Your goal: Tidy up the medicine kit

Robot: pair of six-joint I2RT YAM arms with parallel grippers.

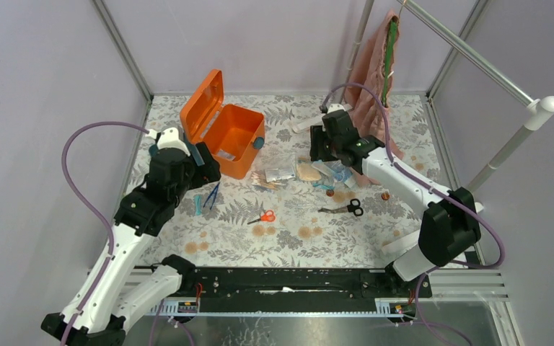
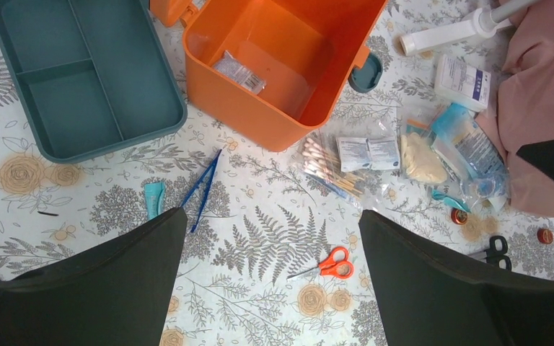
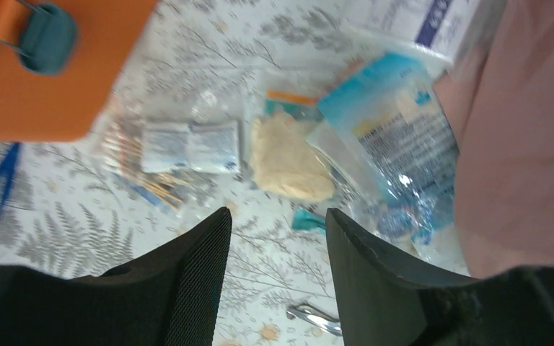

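Your left gripper (image 2: 270,216) is hanging with jaws spread wide, gripping nothing. It's sitting at left of centre in the top view, over the table (image 1: 296,245).

Your right gripper (image 3: 278,216) is hovering with jaws parted and nothing between them, over the pile of packets at centre of the top view.

The kit (image 1: 242,126) is standing upper left of centre in the top view, with its lid (image 1: 203,101) tilting up and open. A small bag (image 2: 239,72) is lying inside it. The tray (image 2: 65,115) is sitting out on the table, just beside the kit, at upper left of the left wrist view.

- Tweezers (image 2: 202,187) are lying below the tray, left of centre in that view.
- Orange scissors (image 2: 328,263) are lying lower centre, between the fingers.
- The swabs (image 2: 324,169) are lying just below the kit, touching the gauze packets (image 2: 366,153).
- A beige pad (image 2: 420,158) is lying right of the gauze, and the blue pouch (image 3: 397,137) is lying right of that.
- Black scissors (image 1: 348,209) are lying right of centre in the top view.
- The pink garment (image 1: 375,79) is hanging at upper right.
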